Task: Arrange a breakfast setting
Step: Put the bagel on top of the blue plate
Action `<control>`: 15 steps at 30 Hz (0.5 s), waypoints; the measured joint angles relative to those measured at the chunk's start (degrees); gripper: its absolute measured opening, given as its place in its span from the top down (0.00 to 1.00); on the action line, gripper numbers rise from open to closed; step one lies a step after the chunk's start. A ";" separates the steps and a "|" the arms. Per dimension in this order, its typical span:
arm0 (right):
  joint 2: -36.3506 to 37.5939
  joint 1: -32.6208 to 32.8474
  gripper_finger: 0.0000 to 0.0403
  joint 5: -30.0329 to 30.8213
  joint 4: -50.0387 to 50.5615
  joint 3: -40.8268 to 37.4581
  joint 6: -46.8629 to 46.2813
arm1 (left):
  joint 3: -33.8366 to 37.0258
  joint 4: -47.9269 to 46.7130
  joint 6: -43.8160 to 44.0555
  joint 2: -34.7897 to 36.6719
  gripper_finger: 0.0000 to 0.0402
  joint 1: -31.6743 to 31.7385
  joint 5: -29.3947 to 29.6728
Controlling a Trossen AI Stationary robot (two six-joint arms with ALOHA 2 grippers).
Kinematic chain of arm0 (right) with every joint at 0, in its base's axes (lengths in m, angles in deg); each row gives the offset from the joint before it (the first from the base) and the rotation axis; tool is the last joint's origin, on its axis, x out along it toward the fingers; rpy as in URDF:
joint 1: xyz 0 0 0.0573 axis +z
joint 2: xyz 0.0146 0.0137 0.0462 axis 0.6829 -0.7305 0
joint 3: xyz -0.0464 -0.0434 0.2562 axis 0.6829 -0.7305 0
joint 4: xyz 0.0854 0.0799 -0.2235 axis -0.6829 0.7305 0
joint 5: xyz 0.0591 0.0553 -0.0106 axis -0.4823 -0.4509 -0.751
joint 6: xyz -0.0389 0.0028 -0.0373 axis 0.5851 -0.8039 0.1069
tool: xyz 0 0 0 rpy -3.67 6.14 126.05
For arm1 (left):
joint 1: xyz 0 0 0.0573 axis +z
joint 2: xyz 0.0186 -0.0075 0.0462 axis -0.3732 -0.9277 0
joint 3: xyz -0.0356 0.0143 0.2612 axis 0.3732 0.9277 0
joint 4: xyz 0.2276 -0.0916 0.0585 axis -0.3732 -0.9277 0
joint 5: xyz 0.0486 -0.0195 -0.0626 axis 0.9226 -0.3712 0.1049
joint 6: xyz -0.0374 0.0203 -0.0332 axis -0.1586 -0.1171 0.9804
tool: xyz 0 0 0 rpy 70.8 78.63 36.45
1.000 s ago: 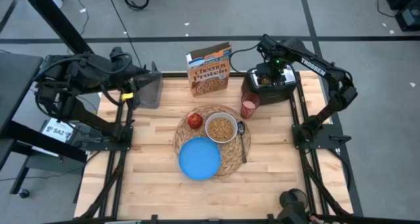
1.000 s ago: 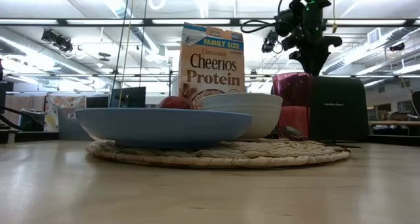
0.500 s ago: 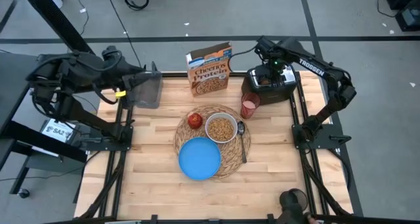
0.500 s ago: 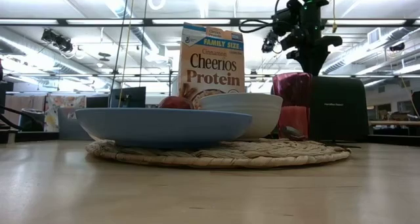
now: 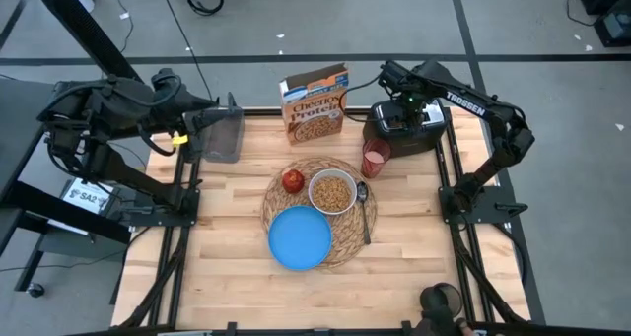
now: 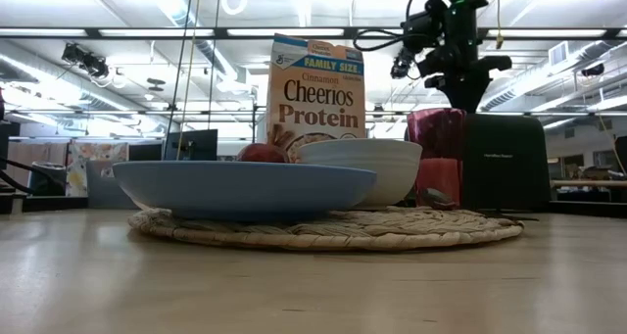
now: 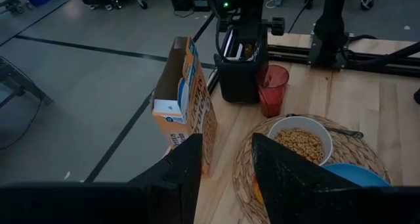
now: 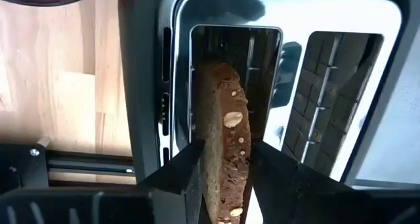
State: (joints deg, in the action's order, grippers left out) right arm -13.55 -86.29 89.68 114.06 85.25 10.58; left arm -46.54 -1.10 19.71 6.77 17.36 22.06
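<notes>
Still over the black toaster (image 5: 406, 129), right hand (image 8: 224, 165) pinching the toast slice (image 8: 226, 145), as before.

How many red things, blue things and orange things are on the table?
Red: 2, the apple and the cup
Blue: 1, the plate
Orange: 1, the cereal box
Total: 4
</notes>
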 joint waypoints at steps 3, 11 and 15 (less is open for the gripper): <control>-0.04 -0.09 0.71 1.02 -0.35 -0.60 -0.08 | 0.01 0.00 0.02 0.00 0.65 0.00 0.00; -0.04 -0.14 0.85 1.36 -1.22 -0.82 -0.77 | 0.00 0.02 0.07 0.00 0.65 0.00 0.00; -0.04 -0.14 0.91 1.38 -1.20 -0.82 -1.26 | 0.00 0.01 0.31 0.00 0.65 0.00 0.00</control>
State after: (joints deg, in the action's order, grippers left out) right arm -13.60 -86.43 91.06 112.86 84.43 9.31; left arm -46.54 -1.10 20.02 6.77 17.36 22.06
